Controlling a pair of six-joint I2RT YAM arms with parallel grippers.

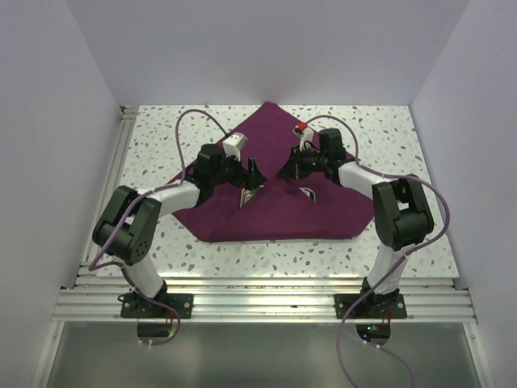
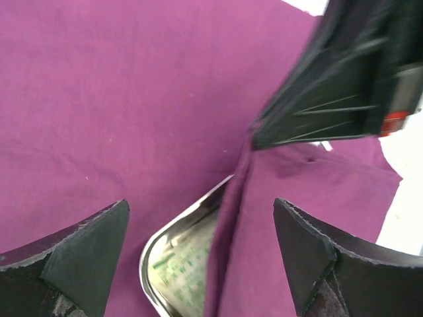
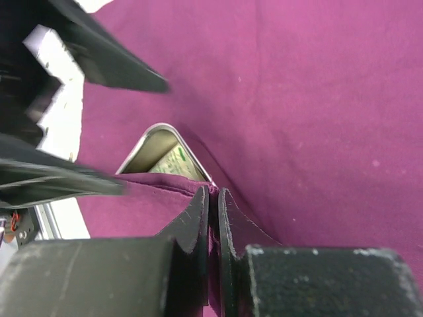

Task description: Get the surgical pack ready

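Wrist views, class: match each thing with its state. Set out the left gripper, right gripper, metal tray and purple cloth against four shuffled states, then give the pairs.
Things:
1. left gripper
2. right gripper
3. metal tray
4. purple cloth

States:
A. spread on the speckled table
B. jaws wide apart, holding nothing
C. two shiny corners showing, the rest covered
D. shut on a fold of the cloth

Pairs: 1-B, 2-D, 3-C, 4-A

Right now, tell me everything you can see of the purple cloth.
The purple cloth is a plum woven sheet lying on the speckled table, one corner pointing toward the far edge. It is draped over a shiny metal tray, whose rounded corners peek out. The right pincer is shut on a raised fold; the open left pincer hovers close above.
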